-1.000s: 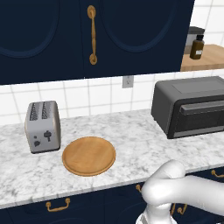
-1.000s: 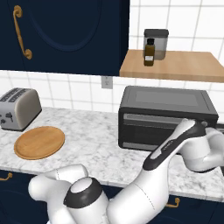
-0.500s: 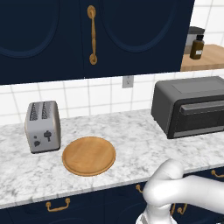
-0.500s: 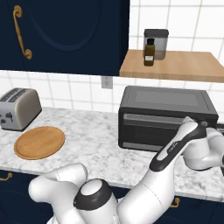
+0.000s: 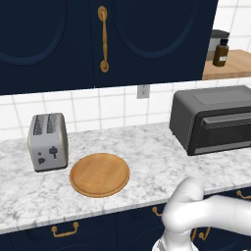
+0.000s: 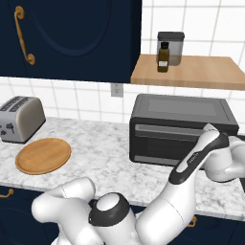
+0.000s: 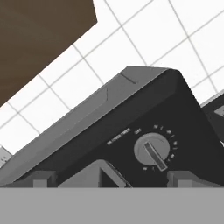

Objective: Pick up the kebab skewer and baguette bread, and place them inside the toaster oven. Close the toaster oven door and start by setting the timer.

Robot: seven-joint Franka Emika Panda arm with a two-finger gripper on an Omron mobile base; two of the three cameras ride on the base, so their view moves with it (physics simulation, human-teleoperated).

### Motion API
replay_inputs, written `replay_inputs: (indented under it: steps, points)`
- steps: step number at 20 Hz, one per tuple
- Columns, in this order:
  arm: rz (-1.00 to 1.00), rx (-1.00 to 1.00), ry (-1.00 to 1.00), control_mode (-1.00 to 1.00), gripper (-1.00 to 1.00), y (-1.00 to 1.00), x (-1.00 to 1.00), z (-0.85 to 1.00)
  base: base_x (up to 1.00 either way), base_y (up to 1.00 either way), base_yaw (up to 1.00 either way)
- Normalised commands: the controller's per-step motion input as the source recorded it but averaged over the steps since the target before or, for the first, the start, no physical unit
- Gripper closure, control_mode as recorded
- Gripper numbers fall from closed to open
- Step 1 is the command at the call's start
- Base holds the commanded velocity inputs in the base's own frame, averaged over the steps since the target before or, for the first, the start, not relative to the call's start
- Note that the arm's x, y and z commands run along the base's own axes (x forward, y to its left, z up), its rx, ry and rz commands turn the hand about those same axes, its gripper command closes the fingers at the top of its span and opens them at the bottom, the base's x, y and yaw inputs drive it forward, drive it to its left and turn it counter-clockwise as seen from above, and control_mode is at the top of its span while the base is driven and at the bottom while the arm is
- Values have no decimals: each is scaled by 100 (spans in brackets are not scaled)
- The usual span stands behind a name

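Note:
The dark grey toaster oven (image 5: pixel 215 120) stands on the counter at the right, against the tiled wall. Its toaster oven door (image 6: pixel 162 141) is up and shut. In the hand view my gripper (image 7: pixel 116 179) is open, its two tips rising wide apart at the bottom edge. It faces the oven's control panel (image 7: pixel 131 122) at close range. A round dial (image 7: pixel 152 151) with a bar pointer and tick marks sits just above and between the tips, untouched. The kebab skewer and the baguette bread are out of view.
A silver two-slot toaster (image 5: pixel 47 142) stands at the left of the marble counter (image 5: pixel 147 152), with a round wooden board (image 5: pixel 99 174) in front of it. A wooden shelf (image 6: pixel 191 72) above the oven carries a brown bottle (image 6: pixel 163 57) and a canister (image 6: pixel 172 40).
In the right base view the forearm has edged slightly to the right beside the oven's right end. The things on the counter have not moved.

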Motion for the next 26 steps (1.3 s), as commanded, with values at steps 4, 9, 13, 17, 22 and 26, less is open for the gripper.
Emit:
replay_inputs:
  steps: [4,9,13,17,22,26]
  points:
    - [0,0,-2,-100,-100,-24,0,0,0,0,0]
    - [0,0,-4,-100,-100,-15,6,0,0,0,0]
    - [0,0,0,-100,-100,0,0,-1,0,0,0]
    - [0,0,0,-100,-100,0,5,-6,0,0,0]
    - [0,0,0,-100,-100,0,21,-14,0,0,0]
    - [0,0,0,-100,-100,0,14,-13,0,0,0]
